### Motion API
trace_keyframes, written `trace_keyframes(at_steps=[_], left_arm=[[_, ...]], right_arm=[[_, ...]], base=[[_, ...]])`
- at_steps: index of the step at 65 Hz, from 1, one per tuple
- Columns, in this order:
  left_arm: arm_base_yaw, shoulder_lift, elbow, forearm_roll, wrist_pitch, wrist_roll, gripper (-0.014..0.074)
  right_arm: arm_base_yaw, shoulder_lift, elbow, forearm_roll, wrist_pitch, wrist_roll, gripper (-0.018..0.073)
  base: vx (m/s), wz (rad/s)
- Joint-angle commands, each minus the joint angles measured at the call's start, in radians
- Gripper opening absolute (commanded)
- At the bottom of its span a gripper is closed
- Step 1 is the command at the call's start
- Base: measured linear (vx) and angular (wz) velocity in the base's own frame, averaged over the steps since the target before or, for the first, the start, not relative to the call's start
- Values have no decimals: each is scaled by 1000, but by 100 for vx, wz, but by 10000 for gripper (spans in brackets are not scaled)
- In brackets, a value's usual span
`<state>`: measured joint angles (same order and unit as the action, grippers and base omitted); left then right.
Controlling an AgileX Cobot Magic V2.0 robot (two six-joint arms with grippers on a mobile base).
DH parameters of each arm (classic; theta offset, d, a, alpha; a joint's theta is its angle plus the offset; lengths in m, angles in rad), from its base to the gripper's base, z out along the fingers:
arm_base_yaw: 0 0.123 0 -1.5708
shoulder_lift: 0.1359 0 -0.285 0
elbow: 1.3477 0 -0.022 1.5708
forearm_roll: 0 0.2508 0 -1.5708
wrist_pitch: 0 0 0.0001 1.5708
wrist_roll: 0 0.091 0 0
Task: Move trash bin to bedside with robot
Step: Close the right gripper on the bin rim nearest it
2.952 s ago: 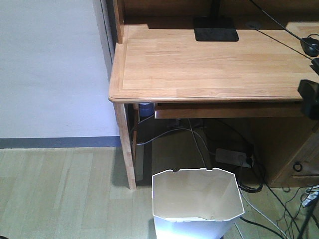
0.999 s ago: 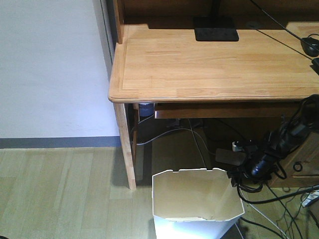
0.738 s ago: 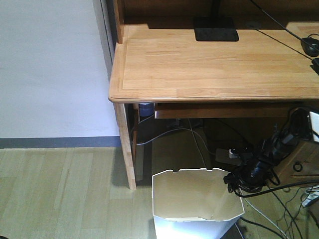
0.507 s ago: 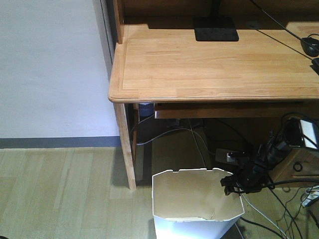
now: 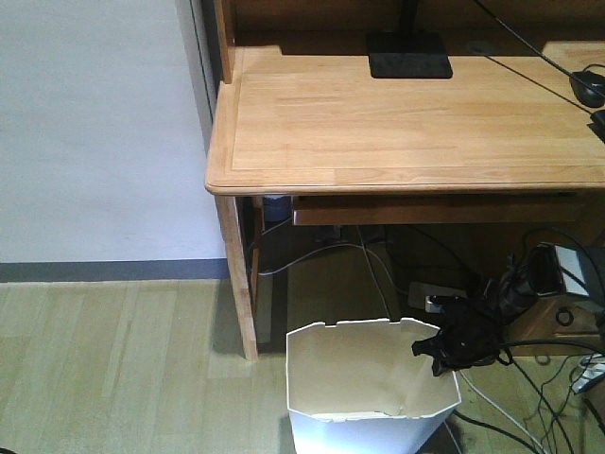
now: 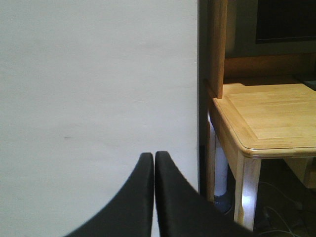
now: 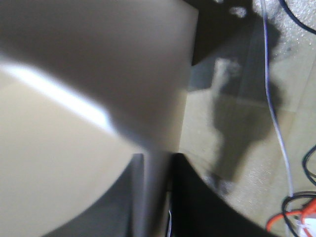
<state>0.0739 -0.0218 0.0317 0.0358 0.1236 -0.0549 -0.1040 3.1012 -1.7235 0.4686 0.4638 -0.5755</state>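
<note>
The white trash bin (image 5: 350, 383) stands on the wood floor in front of the desk, its cream inside facing up. My right gripper (image 5: 433, 355) reaches in from the right on a thin black arm and sits over the bin's right rim. In the right wrist view the bin's wall (image 7: 155, 148) runs between the two black fingers of the right gripper (image 7: 157, 165), which is shut on it. My left gripper (image 6: 154, 157) is shut with nothing in it and faces a white wall. The bedside is out of view.
A light wooden desk (image 5: 378, 123) stands behind the bin, its left leg (image 5: 241, 284) close to the bin's left corner. A power strip (image 5: 437, 301) and loose cables (image 5: 515, 416) lie on the floor to the right. A black stand base (image 5: 408, 54) sits on the desk.
My right arm came almost straight down to the bin's right rim. The fingers now straddle the bin's wall.
</note>
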Motion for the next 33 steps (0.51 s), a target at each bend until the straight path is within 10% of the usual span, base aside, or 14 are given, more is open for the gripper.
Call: trace_keyframes(at_steps=[1,33], left_arm=[[-6,-5,-24,-2,-73,-4,-6],[-6,-5,-24,-2,-73,-4,-6]], right_arm=[[-1,-69,-10,75,46,-44,-11],[-75,-318,255,537,38,-558,-6]], base=[[0,0],[0,0]])
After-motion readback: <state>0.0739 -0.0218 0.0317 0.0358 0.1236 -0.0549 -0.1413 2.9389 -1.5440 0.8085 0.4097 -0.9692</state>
